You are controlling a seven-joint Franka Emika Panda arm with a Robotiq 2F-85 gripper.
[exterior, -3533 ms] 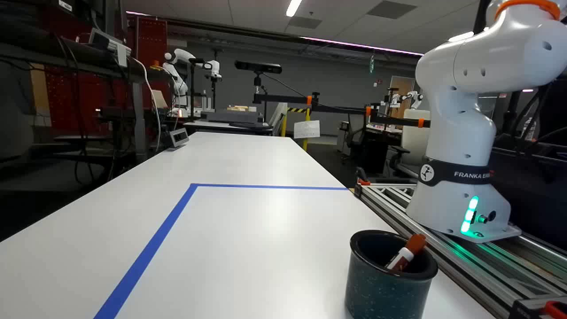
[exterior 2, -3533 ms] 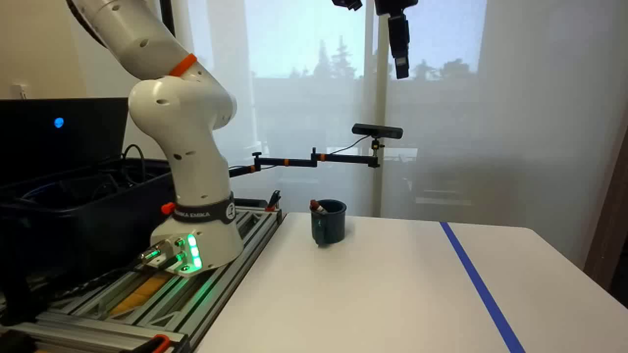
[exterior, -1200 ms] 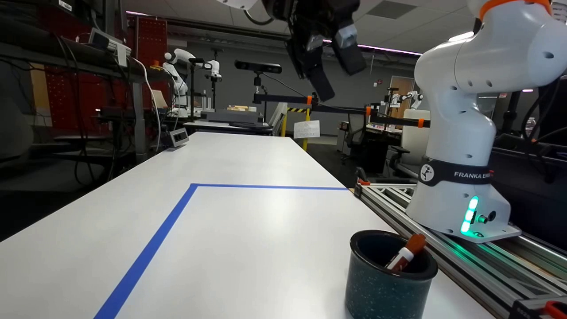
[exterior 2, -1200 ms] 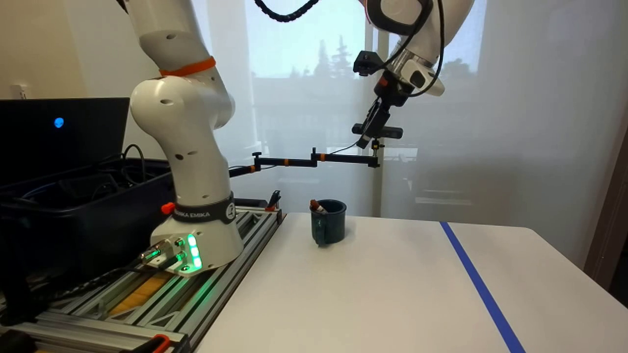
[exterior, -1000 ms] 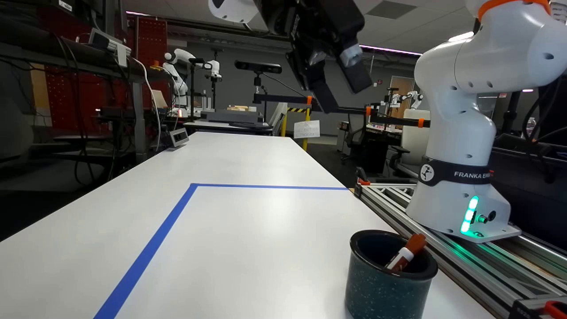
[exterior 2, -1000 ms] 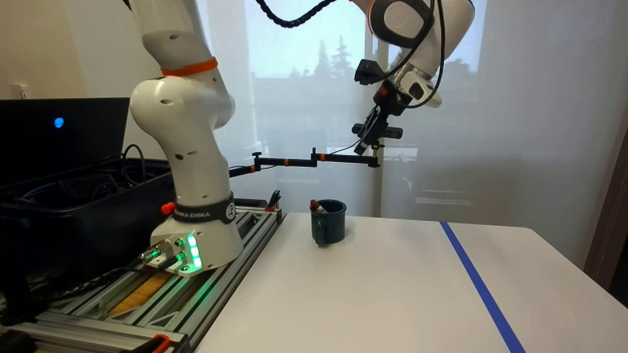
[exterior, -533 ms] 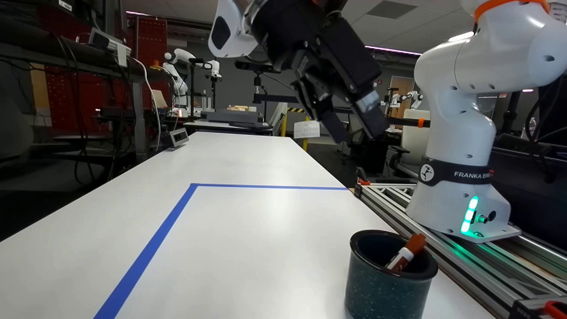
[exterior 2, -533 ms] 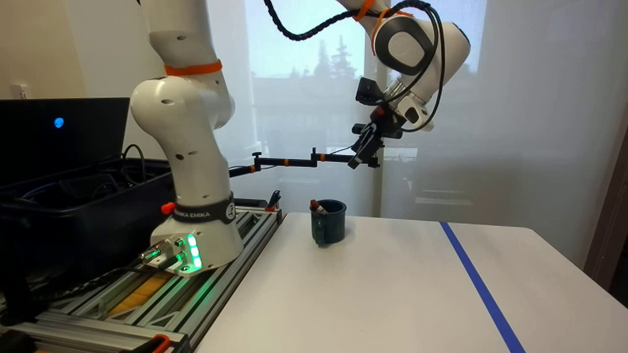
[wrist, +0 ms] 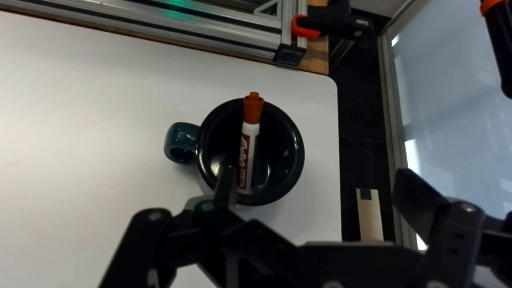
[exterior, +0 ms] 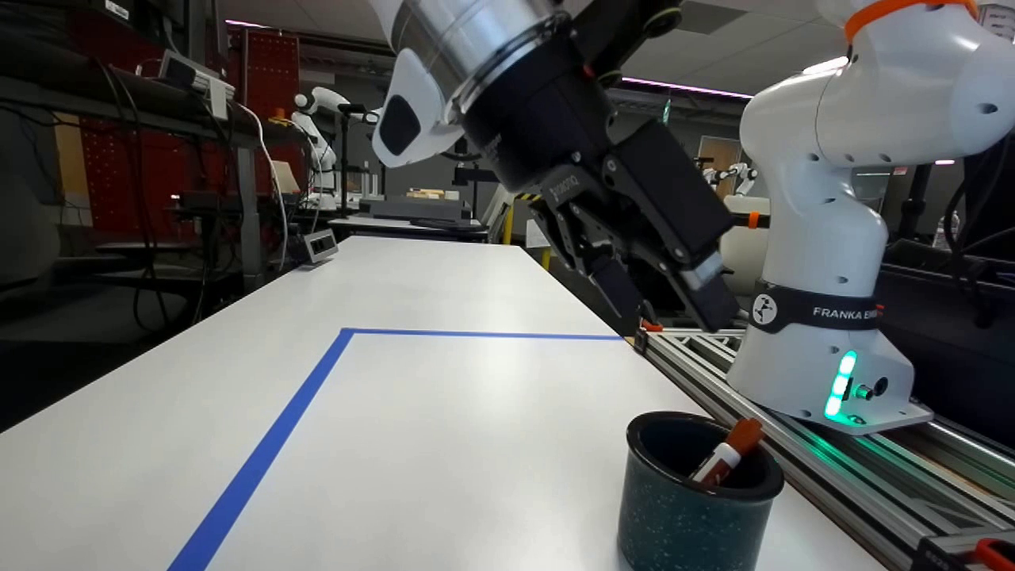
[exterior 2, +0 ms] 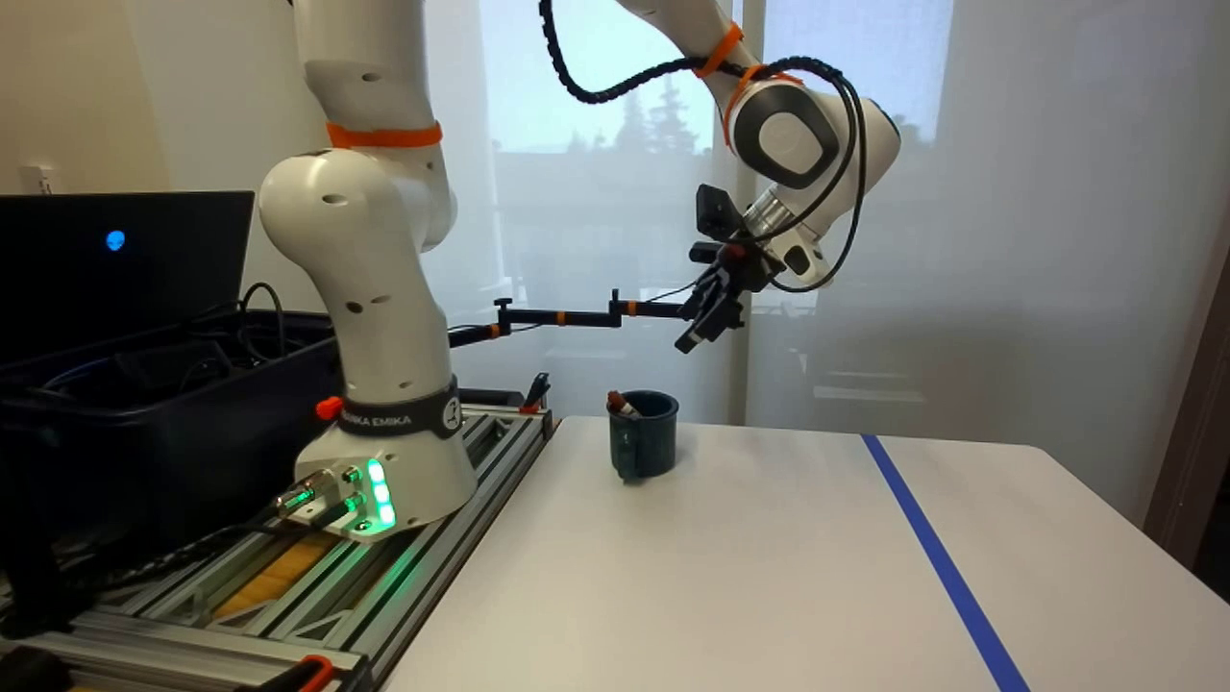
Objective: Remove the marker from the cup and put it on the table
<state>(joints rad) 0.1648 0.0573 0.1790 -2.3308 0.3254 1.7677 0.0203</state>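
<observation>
The cup, dark teal with a handle, stands upright on the white table. It also shows in an exterior view and in the wrist view. The marker leans inside it, orange-brown cap up and sticking out over the rim; its label shows in the wrist view. My gripper is open and empty, tilted, above the cup and apart from it. In the wrist view my gripper has its fingers wide apart, the left one overlapping the cup's near rim in the picture.
A metal rail with the robot base runs along the table's edge beside the cup. A red-black clamp sits at the rail's end. A black camera arm is behind. Blue tape marks the table. The cup stands near a table corner.
My gripper has come into view from above and moved down towards the cup, staying open. In an exterior view it also shifts left. The cup and marker have not moved.
</observation>
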